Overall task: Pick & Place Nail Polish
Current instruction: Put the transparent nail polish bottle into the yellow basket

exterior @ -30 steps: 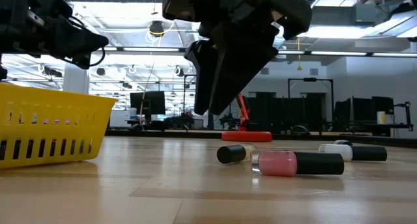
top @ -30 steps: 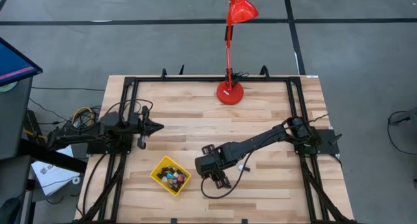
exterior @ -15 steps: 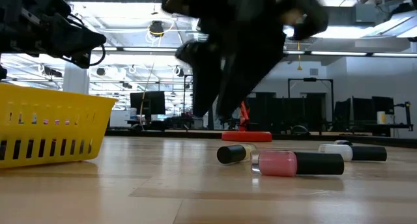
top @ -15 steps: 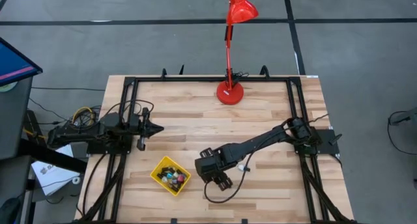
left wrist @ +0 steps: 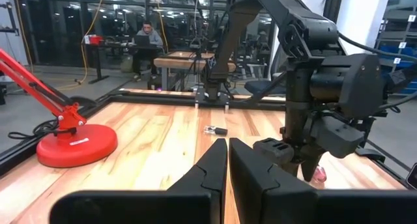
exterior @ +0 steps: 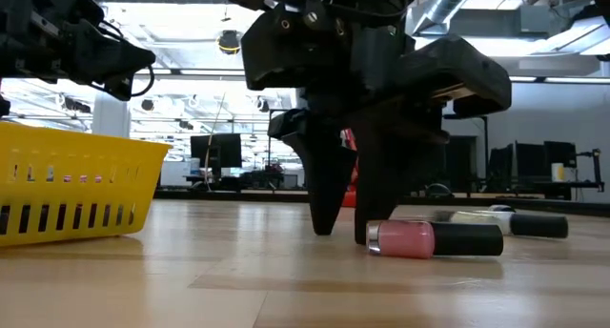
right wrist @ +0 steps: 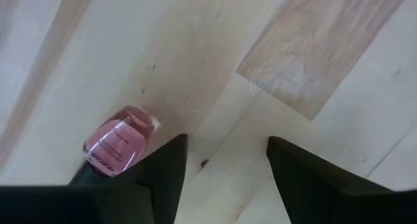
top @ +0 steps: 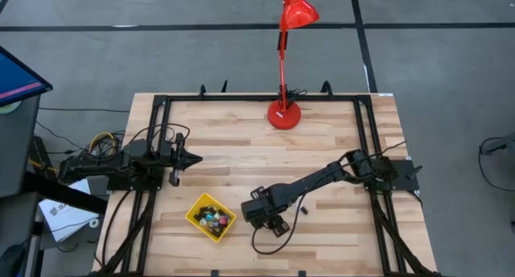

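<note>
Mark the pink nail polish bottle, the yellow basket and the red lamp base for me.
pink nail polish bottle (exterior: 405,239), low view, on its glass body.
yellow basket (exterior: 67,190), low view, on its slotted side wall.
red lamp base (top: 284,115), high view, on the round foot.

A grey tiled floor (top: 451,59) with dark seams surrounds the wooden table (top: 233,132). A red desk lamp (top: 284,112) stands at its far edge. Beyond, the room shows a ceiling with bright strip lights (exterior: 191,72), desks with monitors (exterior: 214,149), and a seated person (left wrist: 148,36).
</note>
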Robot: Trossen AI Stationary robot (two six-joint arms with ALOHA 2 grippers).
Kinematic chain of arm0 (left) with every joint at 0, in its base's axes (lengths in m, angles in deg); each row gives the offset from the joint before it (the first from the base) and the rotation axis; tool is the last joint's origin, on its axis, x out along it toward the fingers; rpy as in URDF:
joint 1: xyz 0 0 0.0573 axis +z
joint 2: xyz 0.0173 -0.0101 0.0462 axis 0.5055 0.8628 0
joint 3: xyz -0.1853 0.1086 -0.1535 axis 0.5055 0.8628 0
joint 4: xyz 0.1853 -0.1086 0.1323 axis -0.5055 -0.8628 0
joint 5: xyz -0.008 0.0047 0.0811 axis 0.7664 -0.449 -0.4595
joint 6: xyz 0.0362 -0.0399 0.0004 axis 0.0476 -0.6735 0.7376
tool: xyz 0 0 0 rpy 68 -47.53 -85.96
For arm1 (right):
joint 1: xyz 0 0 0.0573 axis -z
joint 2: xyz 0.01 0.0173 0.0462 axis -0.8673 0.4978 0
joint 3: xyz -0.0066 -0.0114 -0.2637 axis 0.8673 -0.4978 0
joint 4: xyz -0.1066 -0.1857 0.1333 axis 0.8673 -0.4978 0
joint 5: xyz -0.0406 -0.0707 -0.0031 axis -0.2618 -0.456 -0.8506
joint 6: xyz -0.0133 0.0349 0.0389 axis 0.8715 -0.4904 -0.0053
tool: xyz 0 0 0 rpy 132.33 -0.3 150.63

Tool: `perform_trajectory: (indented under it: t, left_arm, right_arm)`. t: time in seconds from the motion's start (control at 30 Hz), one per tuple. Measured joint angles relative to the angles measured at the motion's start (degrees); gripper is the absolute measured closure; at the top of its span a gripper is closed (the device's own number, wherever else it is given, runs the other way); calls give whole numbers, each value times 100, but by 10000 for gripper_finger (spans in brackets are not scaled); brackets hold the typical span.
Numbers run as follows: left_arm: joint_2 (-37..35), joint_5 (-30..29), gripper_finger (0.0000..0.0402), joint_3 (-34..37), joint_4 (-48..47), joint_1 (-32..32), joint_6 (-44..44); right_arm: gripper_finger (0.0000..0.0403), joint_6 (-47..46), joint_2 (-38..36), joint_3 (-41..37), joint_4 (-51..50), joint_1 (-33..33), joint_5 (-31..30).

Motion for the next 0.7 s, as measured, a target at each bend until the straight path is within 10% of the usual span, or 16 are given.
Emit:
perform_trajectory:
  t: [0.37, 0.7]
  left_arm:
    - [0, 2, 389, 0, 0, 0, 0]
    - [0, 7, 389, 0, 2, 0, 2]
  right_arm:
    - [238, -805, -308, -69, -287, 245, -21]
    - [188, -5445, -1201, -44, -2303, 568, -438]
